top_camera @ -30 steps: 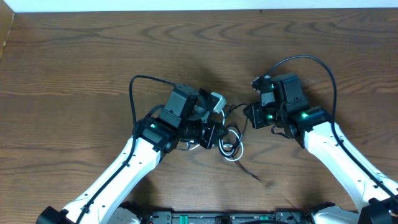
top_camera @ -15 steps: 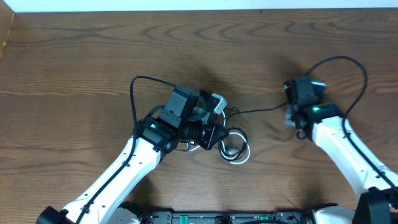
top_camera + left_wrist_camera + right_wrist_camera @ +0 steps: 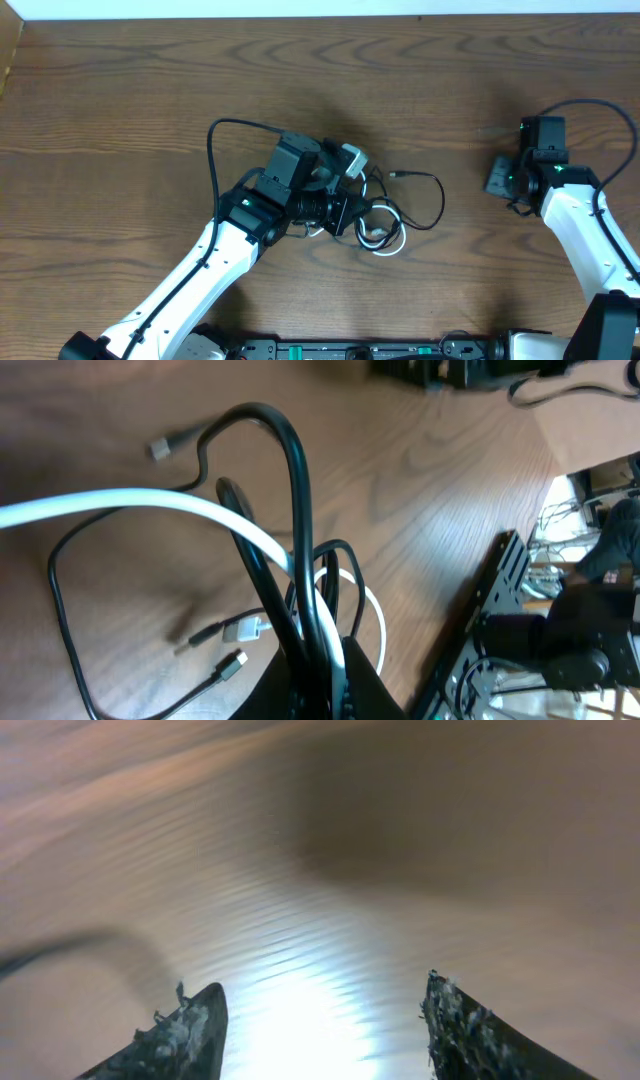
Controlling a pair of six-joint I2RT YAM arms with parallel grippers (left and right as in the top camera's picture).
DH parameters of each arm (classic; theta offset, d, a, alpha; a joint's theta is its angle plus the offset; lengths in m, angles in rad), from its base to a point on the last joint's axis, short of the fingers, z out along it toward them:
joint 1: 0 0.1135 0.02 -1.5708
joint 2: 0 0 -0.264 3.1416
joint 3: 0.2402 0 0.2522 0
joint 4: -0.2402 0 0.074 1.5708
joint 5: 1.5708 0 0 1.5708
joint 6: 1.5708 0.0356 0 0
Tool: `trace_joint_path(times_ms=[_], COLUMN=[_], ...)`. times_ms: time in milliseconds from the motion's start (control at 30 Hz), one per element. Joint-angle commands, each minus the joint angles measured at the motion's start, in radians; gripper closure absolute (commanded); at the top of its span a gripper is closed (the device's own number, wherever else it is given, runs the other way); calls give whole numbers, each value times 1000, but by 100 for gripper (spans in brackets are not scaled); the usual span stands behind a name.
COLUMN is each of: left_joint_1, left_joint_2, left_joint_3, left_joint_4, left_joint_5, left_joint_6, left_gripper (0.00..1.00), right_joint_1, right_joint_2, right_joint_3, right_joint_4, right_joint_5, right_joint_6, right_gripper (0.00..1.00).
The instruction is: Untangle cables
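A robotics lab bench: a white left arm point(image 3: 190, 280) and right arm point(image 3: 585, 225) rise from a black mounting rail point(image 3: 350, 351) at 6 o'clock of a wood-grain table point(image 3: 120, 90). The left wrist view shows loose wiring point(image 3: 556, 550) off-table at 3 o'clock.

Right end effector point(image 3: 502, 177) has swung away toward the counter's point(image 3: 120, 90) right edge, jaws parted; released black cable point(image 3: 442, 200) now lies slack, looped.

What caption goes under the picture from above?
Left gripper clamps the tangled cables; right gripper stands open, well apart.
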Motion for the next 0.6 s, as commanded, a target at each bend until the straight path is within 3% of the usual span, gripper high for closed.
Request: trace_joint_path(times_ms=[0,167,300,567], left_joint_1=[3,3,3,3], left_joint_2=[-1,-1,-1,-1], left_joint_3=[0,0,0,0], left_joint_4=[16,-15,-9,43], left_joint_5=[-14,-81,-82,-90], left_joint_6=[8,8,3,-120], left_gripper=[92,92,92,92], right_joint_1=[19,71,116,230], right_joint_2=[1,1,1,1], right_joint_3=[1,1,1,1], right_joint_4=[-2,-20,-40,-43], right_joint_5=[-552,-857,-883,-914], right_joint_6=[-282,-414,-414,-420], right_gripper=[39,37,35,22])
